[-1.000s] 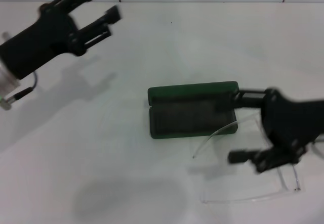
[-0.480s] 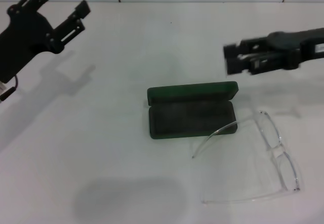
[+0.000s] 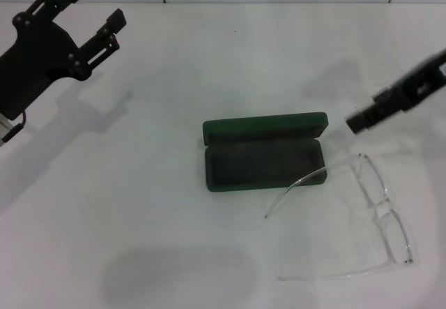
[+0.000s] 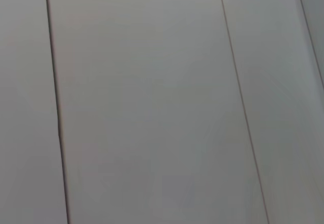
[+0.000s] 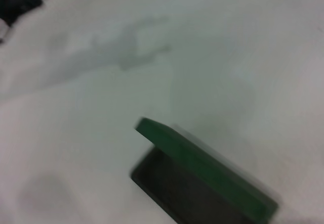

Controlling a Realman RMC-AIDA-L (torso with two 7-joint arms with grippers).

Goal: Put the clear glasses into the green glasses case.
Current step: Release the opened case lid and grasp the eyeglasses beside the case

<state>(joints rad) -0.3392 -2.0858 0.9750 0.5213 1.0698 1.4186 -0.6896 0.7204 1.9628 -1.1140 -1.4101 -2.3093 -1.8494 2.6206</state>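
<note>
Hovering empty, the left end effector (image 3: 93, 13) is spread; the right end effector's (image 3: 362, 119) spread is unclear.

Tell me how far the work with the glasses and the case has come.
Done: the green glasses case lies open, its lining showing. In hand: nothing; the clear glasses lie unfolded on the table, one arm over the case edge. The left end effector and right end effector are raised, holding nothing. Left: grasping and placing the glasses inside.
</note>
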